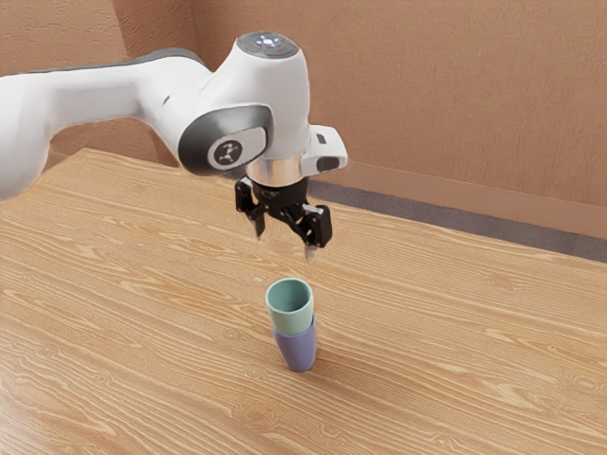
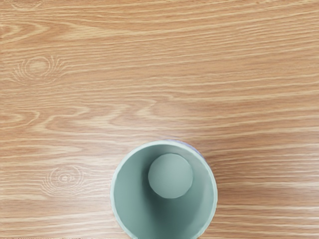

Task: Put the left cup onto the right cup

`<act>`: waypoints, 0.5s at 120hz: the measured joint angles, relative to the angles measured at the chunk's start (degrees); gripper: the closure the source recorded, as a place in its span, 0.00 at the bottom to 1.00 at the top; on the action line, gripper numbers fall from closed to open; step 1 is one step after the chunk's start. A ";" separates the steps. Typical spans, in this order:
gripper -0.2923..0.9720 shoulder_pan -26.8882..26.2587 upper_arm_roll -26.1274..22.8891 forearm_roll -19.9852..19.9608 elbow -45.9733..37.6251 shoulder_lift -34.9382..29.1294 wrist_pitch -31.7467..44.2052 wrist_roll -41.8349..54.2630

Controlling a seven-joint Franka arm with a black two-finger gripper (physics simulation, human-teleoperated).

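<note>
1. Jaws are noted spread and empty; the gripper hangs above the cups, apart from them.
2. The green cup is found seated upright in the purple cup, well in from the far edge of the table.
3. Both cups are judged light, rigid and smooth, hence slippery.
4. If regrasped, the green cup's exposed rim is judged the hold point: 1 finger inside, 1 outside.

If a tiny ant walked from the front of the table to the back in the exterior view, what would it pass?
The green cup stacked on the purple cup → bare table → dark floor strip → brown wall.
</note>
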 joint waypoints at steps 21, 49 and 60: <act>0.23 -4.89 6.95 -2.26 3.72 -0.37 -3.52 2.39; 0.23 -7.05 13.35 -3.80 8.63 -1.11 -9.67 5.90; 0.23 -5.45 14.94 -3.86 10.95 -0.88 -12.26 7.29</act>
